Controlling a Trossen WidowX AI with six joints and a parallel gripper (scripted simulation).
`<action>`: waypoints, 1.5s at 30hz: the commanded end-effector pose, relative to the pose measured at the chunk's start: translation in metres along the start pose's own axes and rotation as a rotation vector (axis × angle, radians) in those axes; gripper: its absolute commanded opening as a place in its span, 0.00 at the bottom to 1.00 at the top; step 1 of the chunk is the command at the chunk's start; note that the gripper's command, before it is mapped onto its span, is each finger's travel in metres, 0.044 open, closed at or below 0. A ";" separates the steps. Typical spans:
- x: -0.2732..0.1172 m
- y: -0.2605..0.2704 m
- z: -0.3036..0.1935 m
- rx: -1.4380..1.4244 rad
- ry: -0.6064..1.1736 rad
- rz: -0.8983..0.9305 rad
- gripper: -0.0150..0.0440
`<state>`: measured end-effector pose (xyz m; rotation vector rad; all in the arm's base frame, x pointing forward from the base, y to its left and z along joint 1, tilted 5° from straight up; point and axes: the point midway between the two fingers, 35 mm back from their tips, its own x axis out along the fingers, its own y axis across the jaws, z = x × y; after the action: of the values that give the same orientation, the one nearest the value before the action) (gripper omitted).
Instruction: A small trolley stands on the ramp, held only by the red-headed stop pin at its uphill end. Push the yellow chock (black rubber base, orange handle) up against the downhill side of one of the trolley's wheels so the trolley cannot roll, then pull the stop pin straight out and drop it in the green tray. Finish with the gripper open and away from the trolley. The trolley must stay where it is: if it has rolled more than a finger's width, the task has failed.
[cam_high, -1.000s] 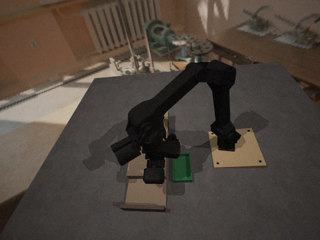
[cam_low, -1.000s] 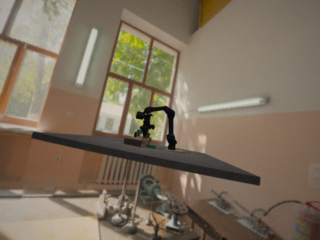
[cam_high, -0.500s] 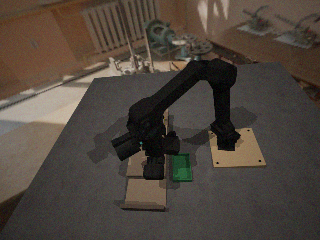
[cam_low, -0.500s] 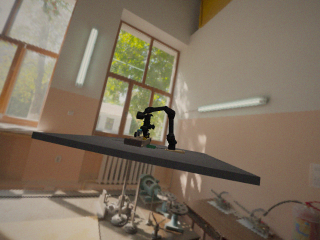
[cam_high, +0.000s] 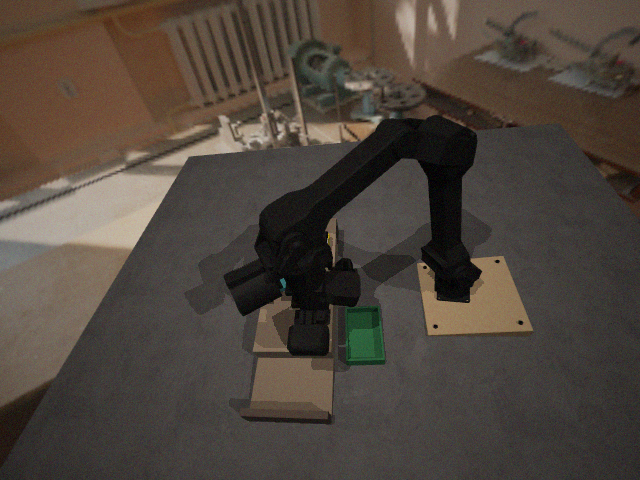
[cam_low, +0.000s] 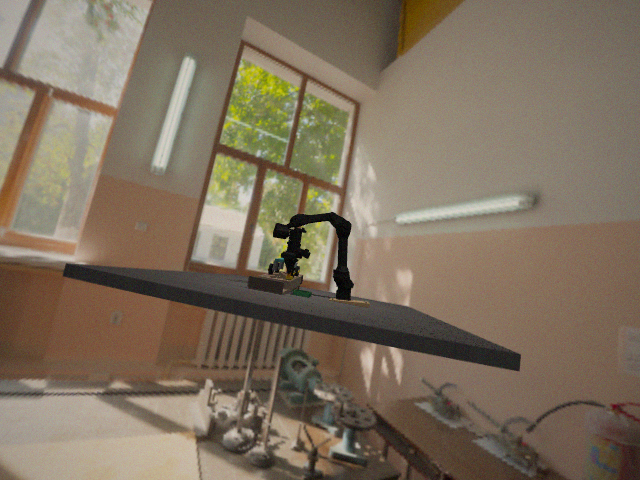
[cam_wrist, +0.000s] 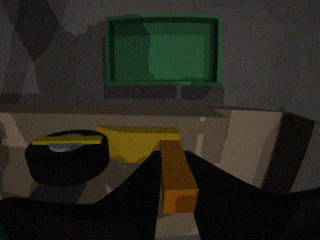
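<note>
My gripper (cam_wrist: 171, 158) (cam_low: 292, 269) is shut on the orange handle (cam_wrist: 176, 172) of the yellow chock (cam_wrist: 135, 145). The chock is at the ramp (cam_wrist: 252, 142) (cam_high: 292, 384) (cam_low: 265, 283), on the side toward its lower end. A black trolley wheel (cam_wrist: 67, 162) with a yellow bar is just left of the chock in the wrist view. Their edges meet there; actual contact cannot be told. The teal trolley body (cam_high: 282, 283) (cam_low: 279, 262) is mostly hidden by the arm. The stop pin cannot be seen. The green tray (cam_wrist: 162, 82) (cam_high: 383, 335) (cam_low: 301, 293) appears empty.
A low bar (cam_high: 284, 414) crosses the ramp's lower end. A raised side edge (cam_wrist: 65, 108) runs between the chock and the tray. The arm stands on a light wooden base plate (cam_high: 496, 304) (cam_low: 361, 303), beyond the tray from the ramp.
</note>
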<state>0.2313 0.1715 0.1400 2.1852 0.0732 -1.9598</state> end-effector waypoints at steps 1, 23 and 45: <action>0.000 0.000 0.000 0.000 0.000 0.001 0.25; -0.025 -0.001 0.002 0.002 0.002 0.010 0.58; -0.073 0.005 -0.008 0.128 0.086 -0.041 0.58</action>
<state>0.2224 0.1857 0.2032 2.2749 0.0909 -1.9316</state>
